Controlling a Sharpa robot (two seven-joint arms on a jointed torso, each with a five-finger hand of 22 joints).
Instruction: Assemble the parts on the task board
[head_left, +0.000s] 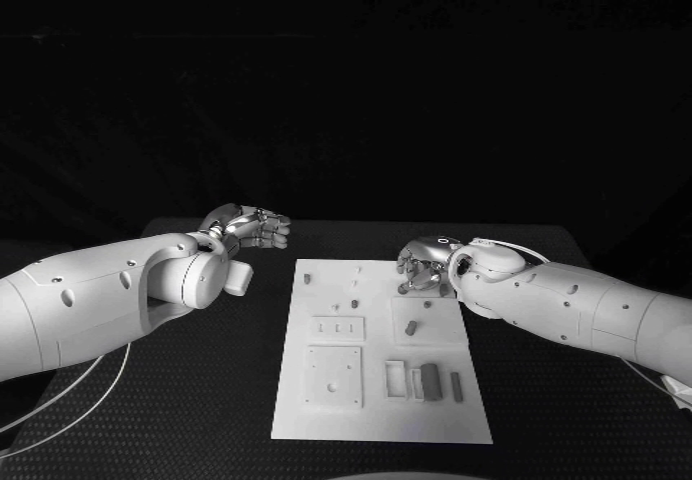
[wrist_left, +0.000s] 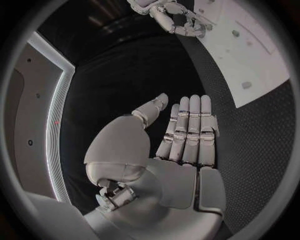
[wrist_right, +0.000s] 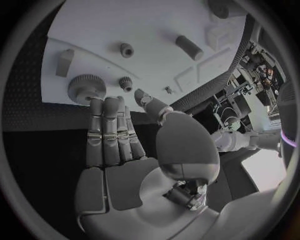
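My right hand (head_left: 424, 268), fingers straight and pressed together, reaches the task board (head_left: 378, 420) at its two o'clock corner, fingertips at a large gear (wrist_right: 84, 86); my left hand (head_left: 248, 227) hovers empty at ten o'clock, fingers together; board's long axis runs twelve to six.

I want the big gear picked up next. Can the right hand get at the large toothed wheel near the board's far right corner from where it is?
Probably yes. The right hand is open, its fingers almost at the toothed wheel, with nothing between them.
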